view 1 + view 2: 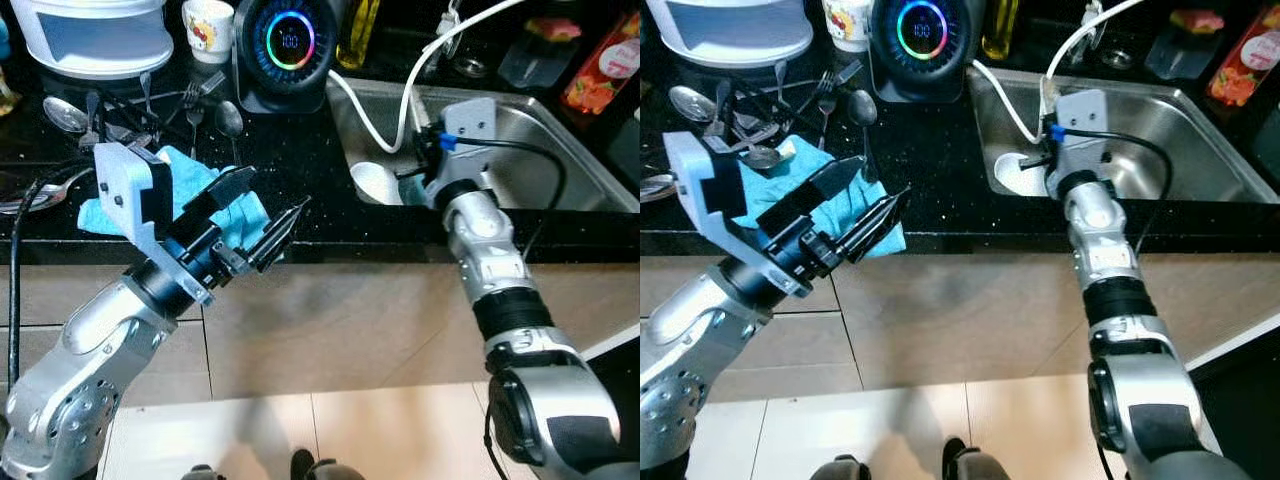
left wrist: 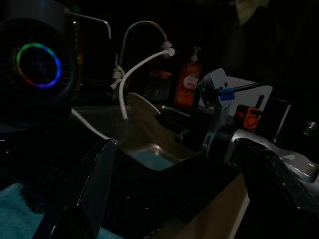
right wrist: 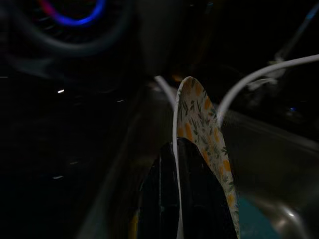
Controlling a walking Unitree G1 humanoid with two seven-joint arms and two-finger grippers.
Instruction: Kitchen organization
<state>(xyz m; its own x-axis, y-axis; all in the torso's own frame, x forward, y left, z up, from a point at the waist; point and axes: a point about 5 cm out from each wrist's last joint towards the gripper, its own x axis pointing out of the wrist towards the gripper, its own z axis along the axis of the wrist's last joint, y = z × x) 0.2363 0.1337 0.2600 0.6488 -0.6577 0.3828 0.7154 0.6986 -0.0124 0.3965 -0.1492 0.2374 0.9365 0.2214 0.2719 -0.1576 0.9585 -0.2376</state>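
Left eye view: the right gripper is mostly hidden behind its own wrist block, reaching over the sink's near left corner. A white plate stands there on edge, partly covered by the gripper. The left gripper hangs over the front edge of the black counter, forearm angled up from the lower left, fingers spread apart with nothing between them. A turquoise cloth lies under it on the counter, with loose spoons and forks just behind.

Right eye view: same layout. A round gadget with a rainbow light ring sits at the counter's back, and a white cable loops past it into the sink. The right arm stretches straight forward from the bottom right, and its fingertips are still blocked from sight.

Left wrist view: very dark. Both black fingers are wide apart, the right arm's wrist across the sink beyond, an orange bottle faint behind.

Right wrist view: also dark, but the fingers are pressed together on the plate's rim, the leaf-and-orange pattern on the plate sticking up past the tips.
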